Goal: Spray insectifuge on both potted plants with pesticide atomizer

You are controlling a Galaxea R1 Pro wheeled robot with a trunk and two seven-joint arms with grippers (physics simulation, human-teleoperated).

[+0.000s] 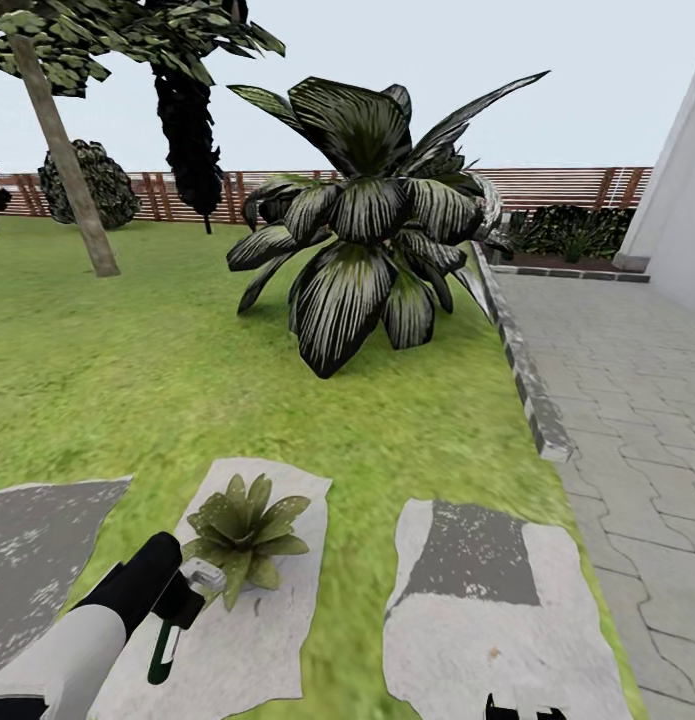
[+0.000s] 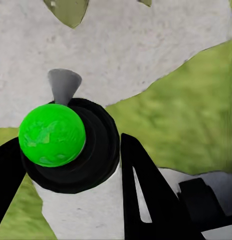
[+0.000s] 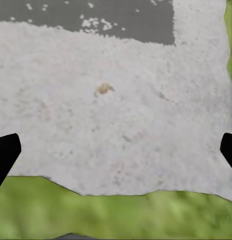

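Observation:
A potted plant [image 1: 245, 525], a low rosette of olive-green leaves, sits on a pale stepping stone [image 1: 272, 640] in the garden lawn [image 1: 137, 380]. My left gripper [image 1: 177, 603] is shut on the pesticide atomizer [image 1: 199, 578], held just beside the plant's near-left leaves. In the left wrist view the atomizer [image 2: 53, 135] shows a green ball top, black collar, white body and a grey nozzle aimed toward a leaf [image 2: 70, 10], with black fingers [image 2: 141, 175] on both sides. My right gripper [image 1: 525, 712] is open and empty over another stone [image 3: 116, 115].
A large striped agave [image 1: 372, 230] stands ahead on the lawn. A stone curb [image 1: 522, 360] borders a grey paved path [image 1: 637, 420] on the right, beside a white wall [image 1: 687, 200]. A tree trunk [image 1: 67, 160] and slatted fence [image 1: 567, 185] lie farther back.

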